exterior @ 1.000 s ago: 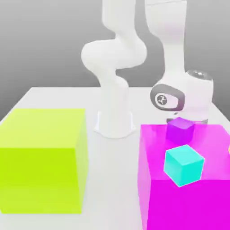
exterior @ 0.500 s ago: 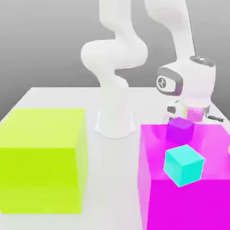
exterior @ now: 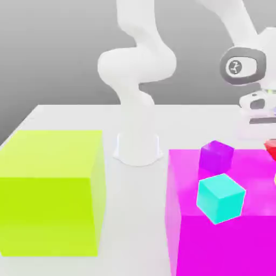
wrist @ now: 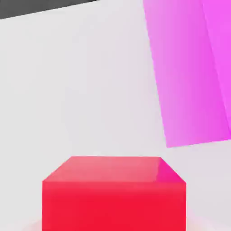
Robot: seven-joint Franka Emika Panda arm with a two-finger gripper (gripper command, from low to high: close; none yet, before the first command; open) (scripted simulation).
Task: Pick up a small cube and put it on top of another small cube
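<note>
The gripper (exterior: 268, 129) is at the exterior view's right edge, above the back right part of the magenta block (exterior: 226, 237), and it hangs under the white wrist of the arm (exterior: 141, 64). Its fingers are closed as far as the cube lets them, pinching the red cube (wrist: 113, 194). In the hand view this cube sits right in front of the camera, with its top face and one side face visible, and the white table (wrist: 76, 81) lies well below it. A corner of the red cube (exterior: 271, 146) also appears at the exterior view's right edge, just under the hand and over the far right side of the magenta block. It is lifted; it rests on nothing.

The cyan cube (exterior: 220, 198) stands in front of the magenta block's top edge in the exterior view, tilted a little, so that one corner points toward the camera. It is on the exterior view's left of the red cube and lower in the picture, well apart from it. The purple cube (exterior: 215, 156) is behind the cyan cube, near the back edge of the magenta block, and nothing touches it.

The lime block (exterior: 51, 191) stands on the table at the exterior view's left of the magenta block, with a strip of table between them. The arm's base stands behind this strip. In the hand view one corner of the magenta block (wrist: 189, 72) is seen on the table beyond the red cube.
</note>
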